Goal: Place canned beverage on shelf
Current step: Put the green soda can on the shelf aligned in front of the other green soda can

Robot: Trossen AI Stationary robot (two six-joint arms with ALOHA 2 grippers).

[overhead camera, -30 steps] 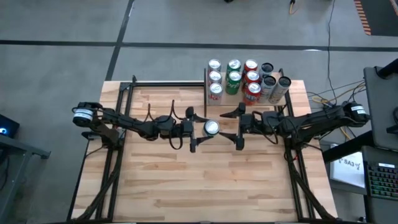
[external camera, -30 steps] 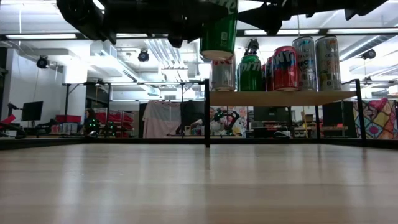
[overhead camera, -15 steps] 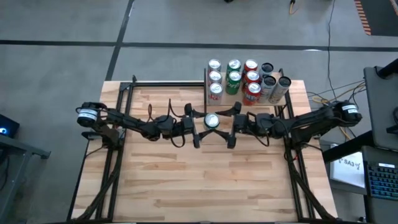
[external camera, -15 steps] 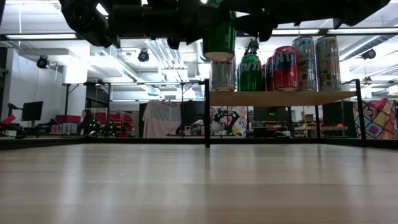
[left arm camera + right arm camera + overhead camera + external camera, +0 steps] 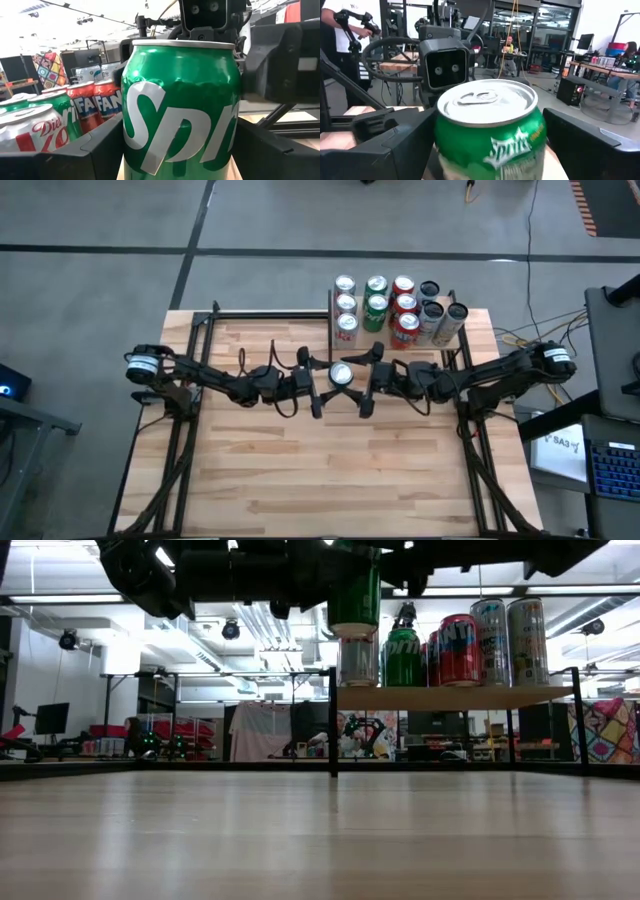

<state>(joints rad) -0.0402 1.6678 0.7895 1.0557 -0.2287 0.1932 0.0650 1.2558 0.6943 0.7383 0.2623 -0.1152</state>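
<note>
Green can [image 5: 340, 373] upright btwn left gripper [image 5: 322, 388] fingers (lifted off table).

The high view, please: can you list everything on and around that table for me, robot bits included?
Table: one, light striped wood, centre of view.
Shelf: one, pale wood with black posts, far edge of the table, right of centre.
Silver-white cans: three, in a row along the shelf's left side.
Green cans: two, on the shelf beside them.
Red cans: three, next row to the right.
Taller silvery cans: three, at the shelf's right end.
Sprite can: one, green, held up above mid-table.
Left gripper: black, gripping the Sprite can.
Right gripper: black, open, fingers either side of the same can.
</note>
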